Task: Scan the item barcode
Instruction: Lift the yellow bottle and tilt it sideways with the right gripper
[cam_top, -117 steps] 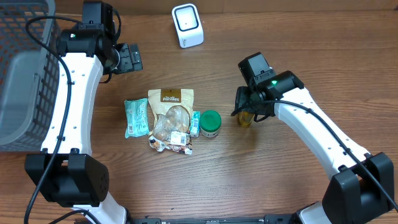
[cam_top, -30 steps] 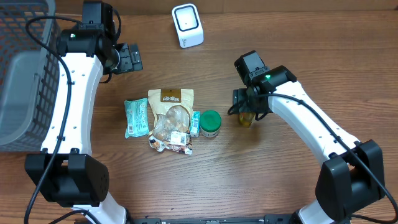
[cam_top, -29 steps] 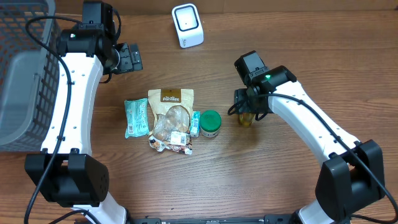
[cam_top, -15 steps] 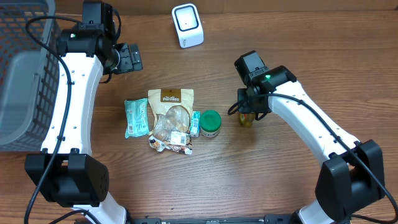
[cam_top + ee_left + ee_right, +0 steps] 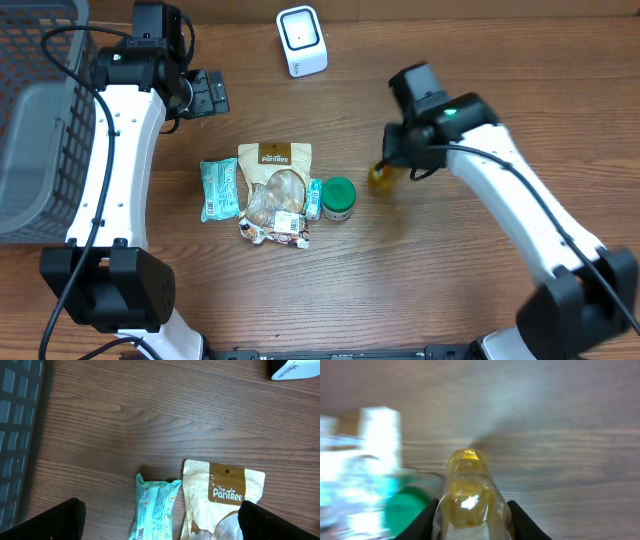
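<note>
- Right tool [image 5: 390, 166]: closed on the yellow bottle [image 5: 380, 178]. In the right wrist view the tool [image 5: 470, 517] has one finger [image 5: 422, 521] against each side of the bottle [image 5: 468, 487], with no gap visible on either side.
- Yellow bottle: located right of the desk's [image 5: 300, 300] centre, just beside the green-capped jar [image 5: 338, 198] but apart from it. Its base is off the desk.
- Scanner [image 5: 301, 40]: white unit at the far edge of the desk, well apart from the bottle. Only one corner [image 5: 295, 369] shows in the left wrist view.
- Left tool [image 5: 210, 93]: fully open and holding nothing. It hangs over bare desk between the basket [image 5: 30, 120] and the scanner. In the left wrist view the tool [image 5: 160, 512] shows both fingers [image 5: 50, 522] at the bottom corners, spread wide.
- Grouped items at desk centre, left to right:
  - teal packet [image 5: 219, 188], lying flat, also seen at [image 5: 155, 507];
  - Pantree bag [image 5: 273, 185], lying flat, just beside the packet [image 5: 220, 500];
  - small teal pack [image 5: 314, 198], between the bag and the jar;
  - green-capped jar, seen blurred at [image 5: 407, 507].
- Basket: grey mesh, at the left edge of the desk.
</note>
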Robot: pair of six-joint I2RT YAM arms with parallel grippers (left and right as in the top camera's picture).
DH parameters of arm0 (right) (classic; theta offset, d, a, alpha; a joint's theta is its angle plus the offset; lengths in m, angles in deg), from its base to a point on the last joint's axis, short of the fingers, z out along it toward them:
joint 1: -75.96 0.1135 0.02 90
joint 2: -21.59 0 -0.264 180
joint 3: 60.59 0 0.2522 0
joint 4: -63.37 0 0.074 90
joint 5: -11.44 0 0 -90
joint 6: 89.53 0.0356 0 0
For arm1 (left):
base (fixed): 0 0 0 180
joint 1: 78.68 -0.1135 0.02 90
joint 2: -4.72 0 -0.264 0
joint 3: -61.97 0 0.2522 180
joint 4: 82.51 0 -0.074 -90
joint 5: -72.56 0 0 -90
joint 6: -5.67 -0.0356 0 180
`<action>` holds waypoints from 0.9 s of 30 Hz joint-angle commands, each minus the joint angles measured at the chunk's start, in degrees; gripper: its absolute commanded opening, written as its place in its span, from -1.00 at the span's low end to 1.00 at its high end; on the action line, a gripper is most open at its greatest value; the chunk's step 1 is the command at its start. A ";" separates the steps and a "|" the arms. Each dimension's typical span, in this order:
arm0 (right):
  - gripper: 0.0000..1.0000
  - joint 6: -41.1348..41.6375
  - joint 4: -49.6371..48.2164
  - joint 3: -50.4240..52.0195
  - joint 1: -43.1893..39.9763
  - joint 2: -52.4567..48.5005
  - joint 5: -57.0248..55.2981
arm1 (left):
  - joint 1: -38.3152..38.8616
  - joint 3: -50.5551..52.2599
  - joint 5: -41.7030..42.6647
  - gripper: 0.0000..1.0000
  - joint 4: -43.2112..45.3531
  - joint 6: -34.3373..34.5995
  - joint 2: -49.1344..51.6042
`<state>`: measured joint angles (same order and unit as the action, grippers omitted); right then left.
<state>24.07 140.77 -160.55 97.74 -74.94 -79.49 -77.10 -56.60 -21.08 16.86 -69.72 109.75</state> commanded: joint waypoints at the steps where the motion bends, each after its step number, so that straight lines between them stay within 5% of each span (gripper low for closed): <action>1: -0.58 0.61 -1.84 -3.48 -4.09 6.56 12.55 | 0.33 -0.68 0.11 0.99 0.00 0.20 -0.44; 7: -0.59 0.37 -2.21 -3.02 -12.79 6.40 27.34 | 0.33 -0.68 0.11 0.98 0.00 0.20 -0.44; 18: -0.58 -3.63 -0.57 1.03 -14.40 6.40 29.64 | 0.33 -0.68 0.11 0.99 0.00 0.20 -0.44; 27: -0.60 -24.63 6.73 3.48 -14.40 6.40 57.09 | 0.33 -0.68 0.11 0.99 0.00 0.20 -0.44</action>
<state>11.09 145.75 -156.94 83.19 -69.08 -38.51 -77.10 -56.60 -21.08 16.86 -69.72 109.75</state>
